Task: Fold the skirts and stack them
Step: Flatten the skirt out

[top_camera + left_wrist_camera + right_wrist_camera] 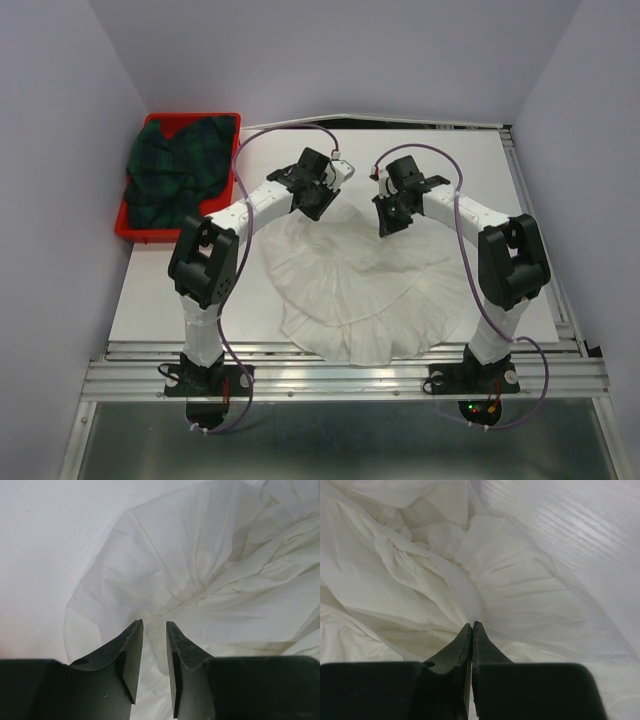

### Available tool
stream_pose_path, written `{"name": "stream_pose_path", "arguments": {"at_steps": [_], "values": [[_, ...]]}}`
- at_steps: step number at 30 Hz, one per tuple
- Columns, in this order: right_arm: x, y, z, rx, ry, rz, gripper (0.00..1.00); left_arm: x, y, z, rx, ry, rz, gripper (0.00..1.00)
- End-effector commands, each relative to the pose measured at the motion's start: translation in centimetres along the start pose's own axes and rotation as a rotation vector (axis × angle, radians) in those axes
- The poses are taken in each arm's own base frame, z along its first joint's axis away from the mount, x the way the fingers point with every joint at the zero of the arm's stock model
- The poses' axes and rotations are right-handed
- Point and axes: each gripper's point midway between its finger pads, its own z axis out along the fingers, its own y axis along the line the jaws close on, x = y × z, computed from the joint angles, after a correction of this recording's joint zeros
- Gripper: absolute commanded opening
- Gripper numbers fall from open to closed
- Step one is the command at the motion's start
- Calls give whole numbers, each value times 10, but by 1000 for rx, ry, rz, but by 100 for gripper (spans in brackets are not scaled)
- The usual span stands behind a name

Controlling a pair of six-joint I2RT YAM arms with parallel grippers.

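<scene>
Left gripper [154, 626] jaws are standing slightly apart; right gripper [472, 625] jaws are pressing closed. Left one is hovering over, and right one is pinching, thin white ruffled cloth skirt [350, 290], spread on worktop [490, 170]. Dark green-and-navy plaid cloth skirt [175, 170] is lying in red plastic tray [122, 228]. Judged: first fold starting; next move needs far-edge pinches.

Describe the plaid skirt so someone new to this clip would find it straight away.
Start at the white table; a red tray sits at its far left corner. The plaid skirt lies crumpled inside that tray. It is dark green and navy, unlike the white skirt spread out at the table's middle.
</scene>
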Motion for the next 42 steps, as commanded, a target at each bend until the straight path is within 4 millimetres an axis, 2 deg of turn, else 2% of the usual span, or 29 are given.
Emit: {"name": "stream_pose_path", "arguments": {"at_steps": [1,5,13,23,31,35,42], "values": [[-15,0,-12,28,-43,-10,1,-16,-12,5,79,-25,50,37],[-13,-5,-12,55,-42,-11,1,-16,-23,9,147,-16,66,36],[-13,-5,-10,57,-39,-9,1,-6,-29,7,195,-14,84,36],[-14,-7,-13,68,-45,-11,1,19,0,22,100,45,57,36],[-16,-6,-13,64,-48,-10,1,31,9,23,64,71,61,36],[-16,-6,-14,67,-50,-10,1,35,12,14,47,69,51,35],[-19,-8,-15,79,-56,-11,1,48,1,-8,80,79,24,32]]}}
